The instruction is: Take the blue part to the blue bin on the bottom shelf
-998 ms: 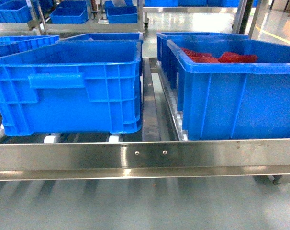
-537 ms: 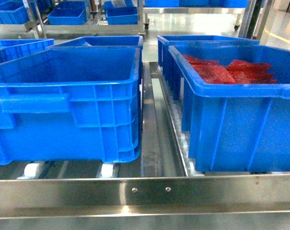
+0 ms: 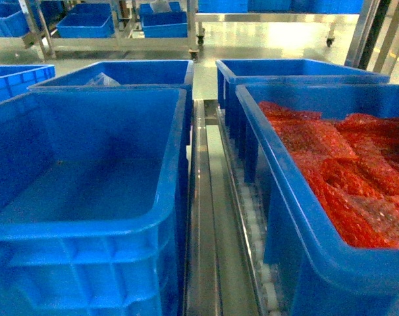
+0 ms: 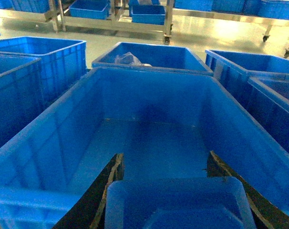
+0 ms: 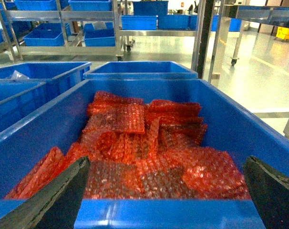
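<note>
The big bright-blue plastic crate with the thick rim (image 3: pixel 87 197) sits near left on the low steel roller shelf (image 3: pixel 209 217), smooth inside, and the left hand (image 4: pixel 175 191) hangs over its near edge with both dark fingers (image 4: pixel 108 186) closed on a pale-blue rectangular plastic tray-like part (image 4: pixel 178 205) sitting between them. The right hand (image 5: pixel 168 200) is wide open, holding nothing, over the near edge of the right-side blue crate (image 3: pixel 278 197) full of red bubble-wrap bags (image 5: pixel 144 143). More blue crates (image 3: pixel 127 72) sit farther back.
</note>
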